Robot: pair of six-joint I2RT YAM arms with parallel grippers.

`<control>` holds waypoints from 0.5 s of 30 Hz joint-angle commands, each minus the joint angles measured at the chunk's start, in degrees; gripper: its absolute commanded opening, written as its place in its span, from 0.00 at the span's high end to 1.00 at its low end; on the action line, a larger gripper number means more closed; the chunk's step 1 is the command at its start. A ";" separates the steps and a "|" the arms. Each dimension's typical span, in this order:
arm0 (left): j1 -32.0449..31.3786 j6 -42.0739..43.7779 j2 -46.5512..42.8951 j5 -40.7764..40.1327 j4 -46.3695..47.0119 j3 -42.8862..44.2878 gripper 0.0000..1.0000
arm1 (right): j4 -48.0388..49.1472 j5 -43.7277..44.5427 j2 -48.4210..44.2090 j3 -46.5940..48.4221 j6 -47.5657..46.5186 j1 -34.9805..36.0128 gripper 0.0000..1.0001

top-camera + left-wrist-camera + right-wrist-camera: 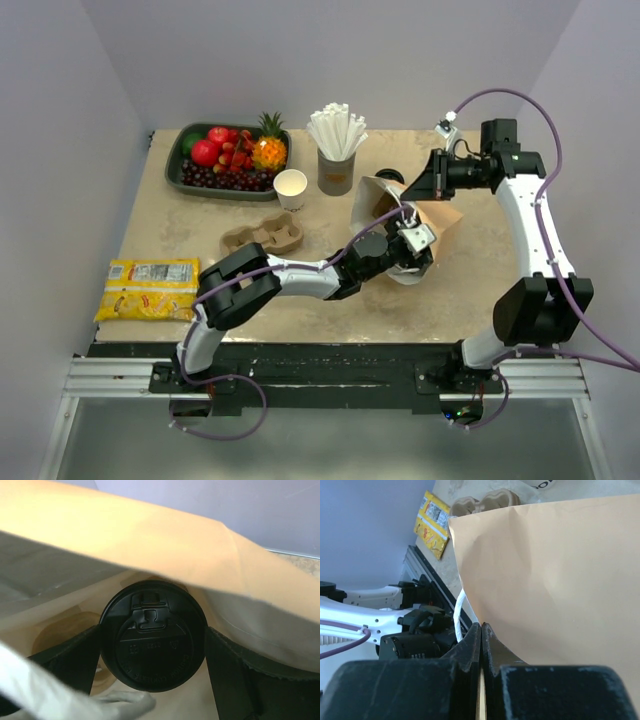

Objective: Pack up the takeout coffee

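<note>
Both fingers (67,662) of the left end effector (152,652) straddle the takeout coffee (152,630), apparently inside the paper bag (125,535).

We see our right pincer (481,630) at the bottom of the view. Its two dark fingers (469,649) are pressed flat together, with the thin edge of the brown paper bag (555,580) nipped between them. The bag's smooth side fills the middle and right of the view and hides most of the table (455,487). A white twisted cord handle (459,611) hangs beside the bag's left edge. Beyond it a yellow packet (434,522) lies at the table's edge by the metal rail (420,565), and a brown pulp carrier (485,502) peeks over the bag's top. At the left we see the white left arm (365,600) and a purple cable (345,642).
</note>
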 commanded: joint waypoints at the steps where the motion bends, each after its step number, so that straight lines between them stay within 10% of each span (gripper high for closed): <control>1: -0.94 2.06 -2.07 6.15 -2.03 0.31 0.13 | 3.64 -6.52 -0.67 4.40 2.43 -0.37 1.00; 15: 0.90 0.66 -11.22 12.82 -8.97 1.80 0.00 | 5.40 -7.75 3.38 5.19 1.55 -6.17 1.00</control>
